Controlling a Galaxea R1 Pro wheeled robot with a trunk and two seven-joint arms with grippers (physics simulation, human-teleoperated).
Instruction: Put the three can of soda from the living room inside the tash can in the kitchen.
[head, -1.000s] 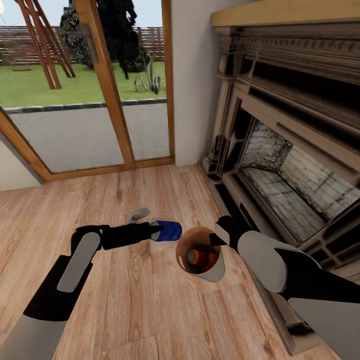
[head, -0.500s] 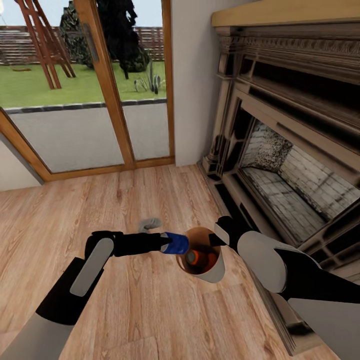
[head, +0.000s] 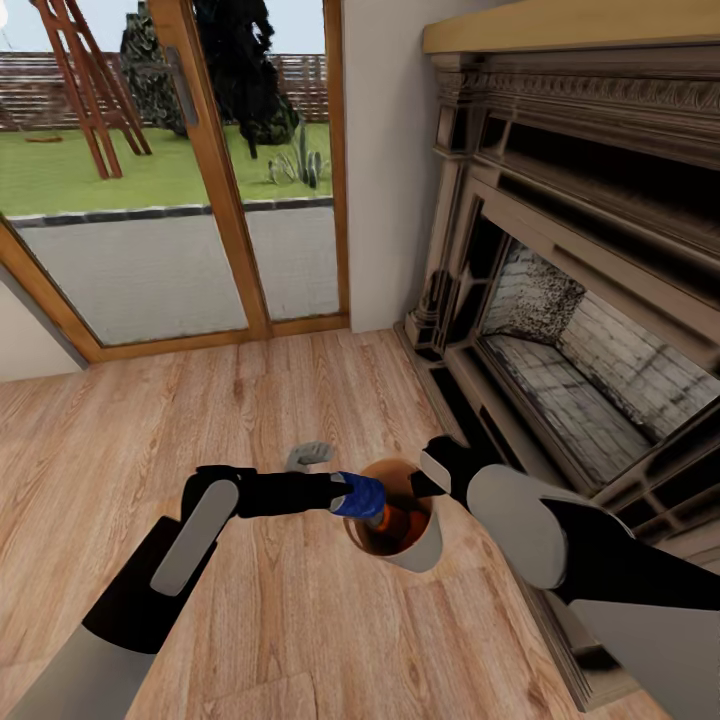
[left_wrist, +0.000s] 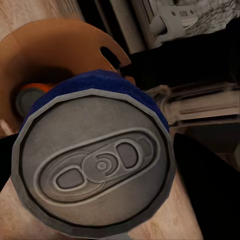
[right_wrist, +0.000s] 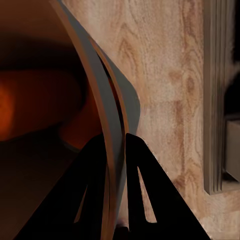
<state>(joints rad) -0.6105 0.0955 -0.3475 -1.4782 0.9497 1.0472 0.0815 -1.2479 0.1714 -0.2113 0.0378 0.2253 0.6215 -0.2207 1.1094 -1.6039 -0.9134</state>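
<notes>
Blue soda can (head: 360, 495), clenched in the left pincer (head: 345, 494), is hovering over the trash can (head: 415, 550). Right pincer (right_wrist: 116, 150) is pinching its rim; releasing squarely above the opening looks wisest.

1. Left arm (head: 190, 545): black casing w/ long light-grey oval panel on forearm; slim black wrist section.
2. Right arm (head: 520, 515): rounded light-grey shell, black joints; white patch nr wrist.
3. Right gripper (right_wrist: 116, 165): two matte black tapered fingers (right_wrist: 142, 170).
</notes>
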